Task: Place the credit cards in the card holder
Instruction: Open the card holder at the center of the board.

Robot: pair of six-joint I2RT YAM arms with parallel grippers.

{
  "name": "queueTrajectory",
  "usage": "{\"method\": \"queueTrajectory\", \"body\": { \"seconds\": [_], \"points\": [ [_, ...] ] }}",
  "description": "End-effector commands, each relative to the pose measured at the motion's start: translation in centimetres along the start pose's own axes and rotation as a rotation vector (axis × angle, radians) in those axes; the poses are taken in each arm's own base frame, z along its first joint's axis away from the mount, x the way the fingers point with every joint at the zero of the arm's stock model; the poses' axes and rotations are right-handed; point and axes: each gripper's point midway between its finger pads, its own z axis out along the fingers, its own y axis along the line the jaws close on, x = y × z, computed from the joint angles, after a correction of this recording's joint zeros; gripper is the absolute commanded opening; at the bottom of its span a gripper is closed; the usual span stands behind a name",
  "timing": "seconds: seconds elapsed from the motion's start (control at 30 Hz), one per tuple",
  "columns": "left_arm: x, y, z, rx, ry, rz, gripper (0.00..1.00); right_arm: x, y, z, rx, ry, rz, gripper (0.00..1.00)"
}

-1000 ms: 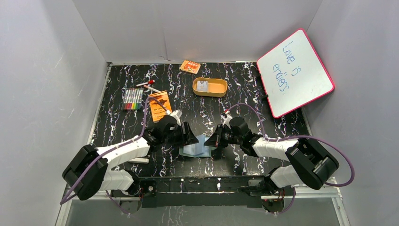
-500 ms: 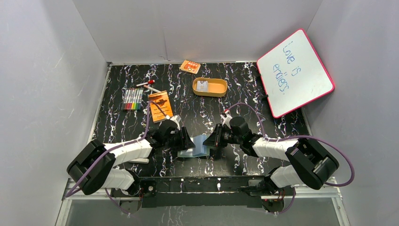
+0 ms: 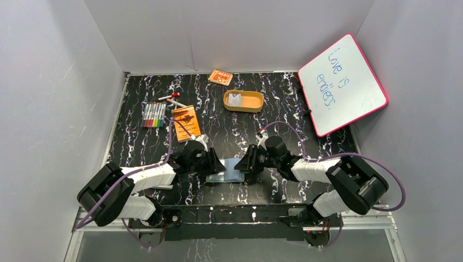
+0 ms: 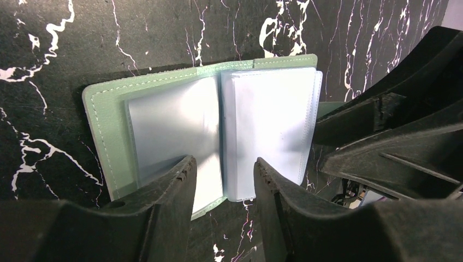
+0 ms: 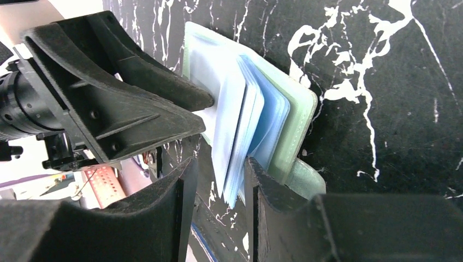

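The card holder (image 3: 231, 170) lies open on the black marbled table between my two grippers, green cover (image 4: 104, 120) down and clear bluish pockets (image 4: 267, 120) up. My left gripper (image 3: 217, 165) is open, its fingertips (image 4: 183, 174) resting over the near edge of the pockets, one on each side of the spine. My right gripper (image 3: 245, 162) is open at the holder's other side, with the fanned pocket leaves (image 5: 245, 136) standing loosely between its jaws. A pale credit card (image 3: 235, 99) lies in the tan tray (image 3: 255, 102) farther back.
An orange booklet (image 3: 185, 120) and a row of coloured markers (image 3: 154, 114) lie at the back left. An orange patterned packet (image 3: 220, 77) sits by the rear wall. A pink-framed whiteboard (image 3: 342, 83) leans at the right. A red-capped marker (image 3: 170, 97) lies near the marker row.
My right gripper has opened from shut against the holder. My left gripper has narrowed its jaws and settled lower onto the pockets.
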Motion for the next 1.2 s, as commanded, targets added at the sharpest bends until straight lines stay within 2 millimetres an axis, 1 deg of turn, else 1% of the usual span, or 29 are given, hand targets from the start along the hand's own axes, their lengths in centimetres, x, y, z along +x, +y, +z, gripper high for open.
{"method": "queueTrajectory", "body": {
  "seconds": [0.0,0.13,0.33,0.5,0.6,0.73,1.0,1.17],
  "points": [
    [1.7,2.7,0.0,-0.088,0.043,-0.01,0.41,-0.1,0.8,0.3,-0.046,0.0,-0.007,0.45],
    [1.8,2.8,0.1,-0.09,0.044,-0.009,0.41,0.0,1.4,0.6,-0.08,0.015,-0.005,0.44],
    [1.8,3.0,0.1,-0.1,0.047,-0.012,0.4,-0.5,3.0,0.4,-0.164,-0.005,-0.024,0.34],
    [1.9,3.1,0.1,-0.105,0.049,-0.008,0.4,-0.8,4.0,0.2,-0.209,-0.015,-0.042,0.31],
    [1.8,3.0,0.1,-0.105,0.049,-0.007,0.39,-0.8,4.2,0.3,-0.216,-0.012,-0.046,0.28],
    [1.8,3.1,0.1,-0.108,0.049,-0.004,0.39,-0.7,3.8,0.7,-0.199,0.004,-0.042,0.24],
    [1.7,3.1,0.0,-0.112,0.043,-0.004,0.39,-0.4,2.6,1.3,-0.142,0.026,-0.029,0.24],
    [1.8,3.3,0.0,-0.117,0.044,-0.007,0.39,-0.5,2.6,1.1,-0.144,0.016,-0.031,0.13]
  ]
}}
